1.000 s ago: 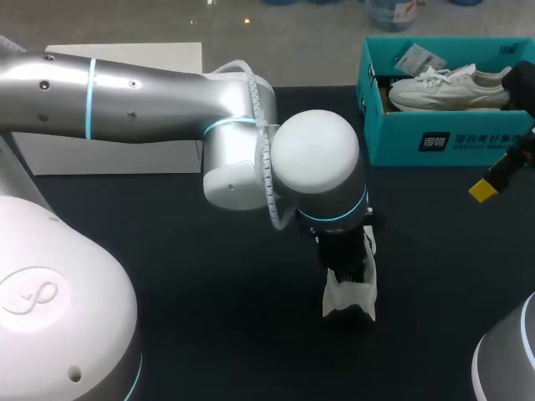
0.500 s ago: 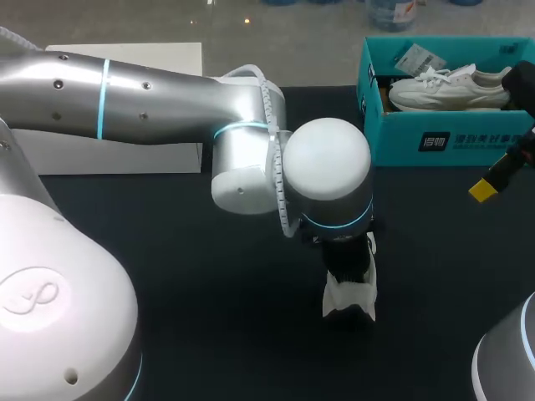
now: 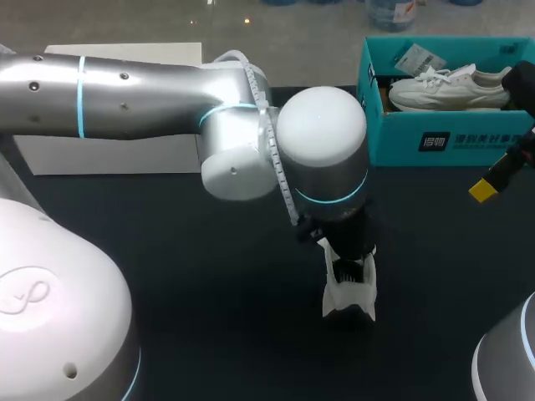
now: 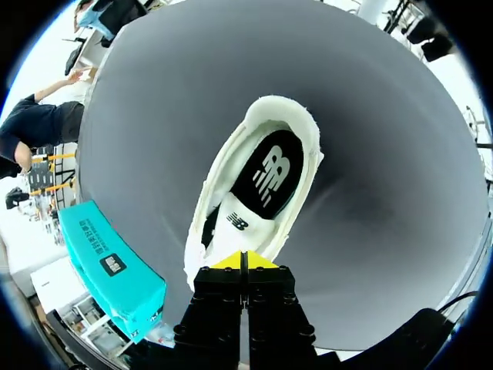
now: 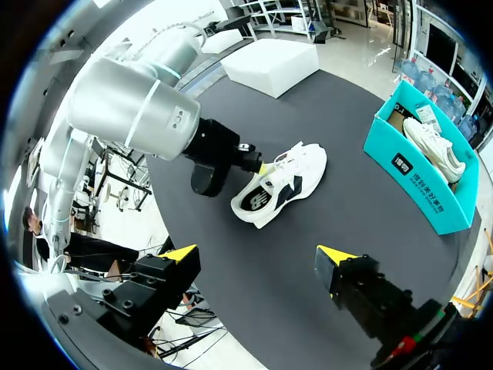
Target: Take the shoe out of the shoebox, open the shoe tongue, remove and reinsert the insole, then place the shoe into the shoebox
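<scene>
Shoe [image 3: 349, 296]: white, upright on black table [image 3: 209, 276]; ~4 o'clock from table centre
L gripper [image 4: 246, 260]: right above Shoe; tips clenched together at edge of tongue [image 4: 237, 223]; can't tell if tongue is pinched
R gripper [image 5: 258, 254]: fingers spread wide, holding nothing; ~2 o'clock from Shoe, well apart
Shoebox [image 3: 451, 142]: teal; ~1 o'clock from Shoe; 2nd white shoe [image 3: 451, 88] lies inside

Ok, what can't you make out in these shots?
Left wrist view: the left gripper has shut tips over the shoe; its own fingers hide whether they pinch the tongue.
Head view: the left arm covers that gripper and most of the shoe.
Head view: the edge cuts off the shoebox.
</scene>
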`<state>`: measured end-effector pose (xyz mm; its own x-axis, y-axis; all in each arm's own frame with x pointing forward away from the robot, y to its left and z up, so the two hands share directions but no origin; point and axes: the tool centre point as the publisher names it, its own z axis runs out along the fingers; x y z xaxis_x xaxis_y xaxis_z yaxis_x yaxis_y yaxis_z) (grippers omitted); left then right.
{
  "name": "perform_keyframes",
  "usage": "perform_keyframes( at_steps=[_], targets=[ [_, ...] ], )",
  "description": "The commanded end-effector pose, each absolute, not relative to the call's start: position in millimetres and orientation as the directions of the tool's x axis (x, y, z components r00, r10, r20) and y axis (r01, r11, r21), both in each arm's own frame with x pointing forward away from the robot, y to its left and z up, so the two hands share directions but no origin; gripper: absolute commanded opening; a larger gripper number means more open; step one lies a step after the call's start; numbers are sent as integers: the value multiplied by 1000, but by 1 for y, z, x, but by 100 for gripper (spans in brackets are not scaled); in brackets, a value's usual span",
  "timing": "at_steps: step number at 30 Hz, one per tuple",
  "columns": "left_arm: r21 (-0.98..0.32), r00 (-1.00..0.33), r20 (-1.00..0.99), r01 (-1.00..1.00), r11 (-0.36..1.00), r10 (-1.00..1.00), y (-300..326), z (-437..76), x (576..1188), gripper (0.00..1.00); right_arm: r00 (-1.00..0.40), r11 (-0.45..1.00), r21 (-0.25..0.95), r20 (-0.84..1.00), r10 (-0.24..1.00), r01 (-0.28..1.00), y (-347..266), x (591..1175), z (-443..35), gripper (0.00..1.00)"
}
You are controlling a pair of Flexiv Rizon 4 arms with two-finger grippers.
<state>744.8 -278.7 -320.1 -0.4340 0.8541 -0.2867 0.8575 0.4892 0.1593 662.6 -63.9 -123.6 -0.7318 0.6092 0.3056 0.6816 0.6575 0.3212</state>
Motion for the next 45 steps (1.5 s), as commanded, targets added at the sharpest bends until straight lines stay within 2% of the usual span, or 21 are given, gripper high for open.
perform_keyframes(
  at_steps=[1,5,6,24,29,33,40,45],
  targets=[
    [96,-596,-270,765,637,756,-266,-296,743,0,-731,659,316,308,609,682,-63,665,-123,100],
    [97,-694,-264,672,734,670,-262,-282,738,0,-731,659,316,308,609,682,-63,665,-123,100],
    [97,-694,-264,672,734,670,-262,-282,738,100,-731,659,316,308,609,682,-63,665,-123,100],
    [97,-694,-264,672,734,670,-262,-282,738,100,-731,659,316,308,609,682,-63,665,-123,100],
    [1,-862,-130,494,870,489,-249,-277,733,100,-731,659,316,308,609,682,-63,665,-123,100],
    [7,-950,-54,307,952,307,-234,-275,725,100,-731,659,316,308,609,682,-63,665,-123,100],
    [11,-998,5,68,998,68,-223,-283,689,100,-731,659,316,308,609,682,-63,665,-123,100],
    [-23,-1000,0,15,1000,15,-225,-293,665,100,-731,659,316,308,609,682,-63,665,-123,100]
  ],
)
